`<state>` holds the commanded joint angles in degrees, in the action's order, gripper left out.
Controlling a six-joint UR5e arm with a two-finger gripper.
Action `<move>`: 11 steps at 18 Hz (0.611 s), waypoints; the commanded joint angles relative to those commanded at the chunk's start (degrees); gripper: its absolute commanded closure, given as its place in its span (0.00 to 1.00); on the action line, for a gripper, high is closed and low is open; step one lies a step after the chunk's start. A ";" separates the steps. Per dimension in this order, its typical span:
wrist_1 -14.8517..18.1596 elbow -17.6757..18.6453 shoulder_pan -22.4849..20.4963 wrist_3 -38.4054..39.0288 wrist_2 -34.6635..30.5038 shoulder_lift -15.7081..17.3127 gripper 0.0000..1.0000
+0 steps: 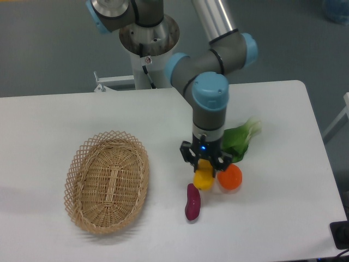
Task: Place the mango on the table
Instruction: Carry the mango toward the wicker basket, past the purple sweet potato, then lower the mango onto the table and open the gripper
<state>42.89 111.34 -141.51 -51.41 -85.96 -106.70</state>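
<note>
- Yellow and smooth, the mango (203,179) is sitting clamped between our gripper (204,170) fingers, just above the table (283,218).
- We are hanging between the orange fruit (230,177) on one side and the purple sweet potato (193,201) just below.
- Leafy greens (240,141) are lying behind the orange fruit.
- We are seeing the wicker basket (107,181) lying well apart.

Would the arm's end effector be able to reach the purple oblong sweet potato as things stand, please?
Probably not yet: the end effector is closed on the small yellow oval mango, so it is occupied. Otherwise the purple oblong sweet potato lies uncovered on the white table, just below it.
</note>
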 joint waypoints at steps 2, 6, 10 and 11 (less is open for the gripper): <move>0.00 1.59 0.36 -0.09 -0.09 -0.17 0.46; 0.09 2.38 1.41 0.17 -0.61 -0.35 0.45; 0.00 2.74 1.85 0.35 -0.61 -0.52 0.45; 0.00 2.74 1.85 0.35 -0.70 -0.70 0.45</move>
<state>42.89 114.08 -139.66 -51.06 -86.66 -107.40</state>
